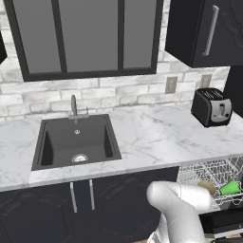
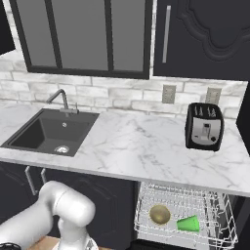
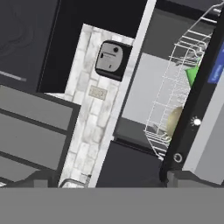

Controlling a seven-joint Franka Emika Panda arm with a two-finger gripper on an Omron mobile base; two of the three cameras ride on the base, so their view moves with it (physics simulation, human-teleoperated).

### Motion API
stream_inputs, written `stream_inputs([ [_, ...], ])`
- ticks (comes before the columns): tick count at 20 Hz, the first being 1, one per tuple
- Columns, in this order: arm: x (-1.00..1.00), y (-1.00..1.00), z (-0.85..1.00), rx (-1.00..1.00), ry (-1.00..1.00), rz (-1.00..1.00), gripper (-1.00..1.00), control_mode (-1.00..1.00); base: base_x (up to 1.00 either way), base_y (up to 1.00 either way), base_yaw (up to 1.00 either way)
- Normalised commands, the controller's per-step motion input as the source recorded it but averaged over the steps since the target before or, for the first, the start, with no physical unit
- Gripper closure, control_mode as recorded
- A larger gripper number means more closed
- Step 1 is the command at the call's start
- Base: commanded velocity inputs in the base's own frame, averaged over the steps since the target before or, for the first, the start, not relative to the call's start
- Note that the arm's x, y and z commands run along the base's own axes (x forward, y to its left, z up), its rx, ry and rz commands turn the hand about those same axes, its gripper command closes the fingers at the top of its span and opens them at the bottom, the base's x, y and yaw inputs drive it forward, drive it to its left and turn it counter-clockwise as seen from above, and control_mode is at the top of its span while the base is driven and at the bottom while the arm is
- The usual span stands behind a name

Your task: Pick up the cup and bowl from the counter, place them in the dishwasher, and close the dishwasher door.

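Marble bench (image 2: 146, 146) lying bare around black sink (image 2: 46, 131), toaster (image 2: 204, 127) standing near wall, olive bowl (image 2: 159, 214) and green cup (image 2: 188, 224) sitting in dishwasher rack (image 2: 215, 229), claw (image 3: 105, 180) spreading wide, gripping nothing.

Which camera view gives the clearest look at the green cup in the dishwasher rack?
The right base view: the green cup lies unobstructed, on its side. The left base view catches it at the frame edge; the hand view shows a sliver behind wires.

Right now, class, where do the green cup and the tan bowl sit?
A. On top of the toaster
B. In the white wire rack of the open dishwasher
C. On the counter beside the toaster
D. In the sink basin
B: the cup and bowl lie side by side in the rack pulled out below the counter edge, beneath the toaster.
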Motion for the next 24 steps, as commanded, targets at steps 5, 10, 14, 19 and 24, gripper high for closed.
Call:
stream_inputs([
  [5,-0.03,-0.06,-0.31,0.0,-0.11,0.08,-1.0,-1.0,0.0,0.0,0.0],
  [10,0.0,-0.25,-0.25,0.0,-0.11,0.08,-1.0,-1.0,0.0,0.0,0.0],
  [14,0.01,-0.33,-0.29,0.0,-0.08,0.06,-1.0,-1.0,0.0,0.0,0.0],
  [19,0.01,-0.31,-0.43,0.0,-0.07,0.06,-1.0,-1.0,0.0,0.0,0.0],
  [24,0.0,-0.26,-0.5,0.0,-0.05,0.04,-1.0,-1.0,0.0,0.0,0.0],
])
